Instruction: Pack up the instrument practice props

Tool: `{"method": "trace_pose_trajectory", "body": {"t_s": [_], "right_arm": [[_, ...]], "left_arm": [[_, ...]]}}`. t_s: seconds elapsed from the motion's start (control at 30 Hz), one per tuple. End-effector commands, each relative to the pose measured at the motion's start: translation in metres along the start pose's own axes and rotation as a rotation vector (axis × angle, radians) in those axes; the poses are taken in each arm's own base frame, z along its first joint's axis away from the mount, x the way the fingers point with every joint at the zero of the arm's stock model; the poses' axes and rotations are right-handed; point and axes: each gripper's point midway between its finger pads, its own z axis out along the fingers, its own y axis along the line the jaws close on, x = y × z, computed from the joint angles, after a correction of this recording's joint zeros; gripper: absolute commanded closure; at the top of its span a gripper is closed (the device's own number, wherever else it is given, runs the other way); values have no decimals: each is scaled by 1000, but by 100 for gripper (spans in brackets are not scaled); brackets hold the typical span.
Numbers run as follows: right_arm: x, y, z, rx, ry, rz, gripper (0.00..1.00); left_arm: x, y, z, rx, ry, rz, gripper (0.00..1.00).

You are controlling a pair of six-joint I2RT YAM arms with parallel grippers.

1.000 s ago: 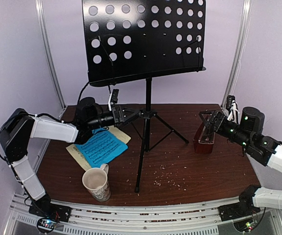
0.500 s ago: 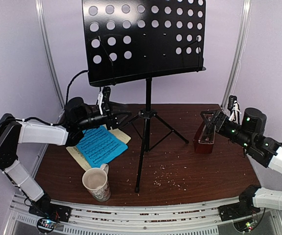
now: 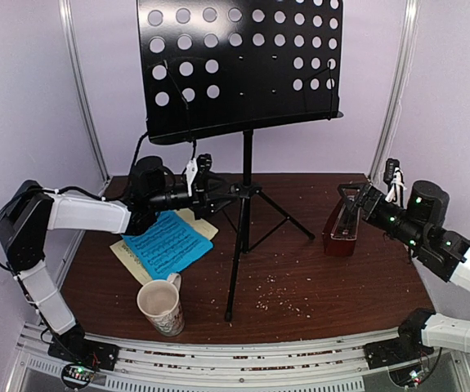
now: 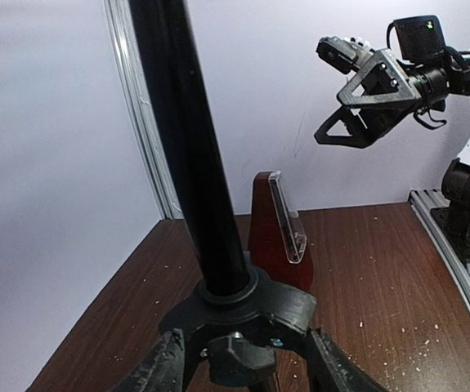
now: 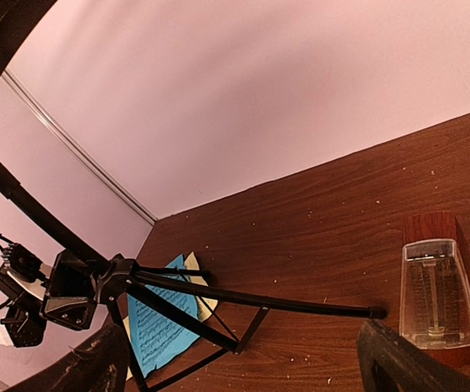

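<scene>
1. Position of items. The music stand (image 3: 247, 155) stands upright on its tripod at the middle of the counter (image 3: 349, 286), its perforated desk high above. The blue sheet (image 3: 167, 243) lies on the pale yellow sheet (image 3: 127, 252) on the left of the counter, under the left arm. The metronome (image 3: 339, 232), with its clear cover on, stands at the right. None is yet packed.

2. Left pincer (image 3: 218, 194). Its fingers (image 4: 159, 366) are seen on either side of the tripod hub (image 4: 243, 304), close against it. Whether the hub is actually clamped cannot be told.

3. Right pincer (image 3: 357, 198). The jaws are held apart, above and just beside the metronome, with no contact.

4. Hazard: toppling. The stand is judged top-heavy. A sideways push or an uneven lift at the hub could tip it towards the metronome or the mug (image 3: 161, 306).

5. Hazard: paper damage. One tripod leg reaches over the sheets in the right wrist view. If the stand is dragged, the sheets may be creased or swept off.

6. Hazard: slipping. The metronome tapers upwards and its cover looks smooth. A high grip could slide off or knock it over.
</scene>
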Motion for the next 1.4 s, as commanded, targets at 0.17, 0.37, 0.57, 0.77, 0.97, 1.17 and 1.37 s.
{"method": "trace_pose_trajectory", "body": {"t_s": [0.17, 0.37, 0.57, 0.77, 0.97, 1.17, 1.37], "right_arm": [[-1, -2, -1, 14, 0, 1, 0], [0, -3, 0, 17, 3, 0, 0], [-1, -3, 1, 16, 2, 0, 0], [-2, -2, 0, 13, -2, 1, 0], [-3, 1, 1, 4, -1, -2, 0], [-2, 2, 3, -3, 1, -1, 0], [-3, 3, 2, -10, -2, 5, 0]], "left_arm": [[5, 1, 11, 50, 36, 37, 58], [8, 3, 13, 50, 57, 15, 67], [5, 4, 13, 44, 53, -22, 82], [-4, -5, 14, 99, 24, -241, 93], [0, -4, 8, 55, 42, -475, 99], [7, -5, 6, 39, 61, -829, 99], [-12, -17, -2, 131, -19, -1017, 94]]}}
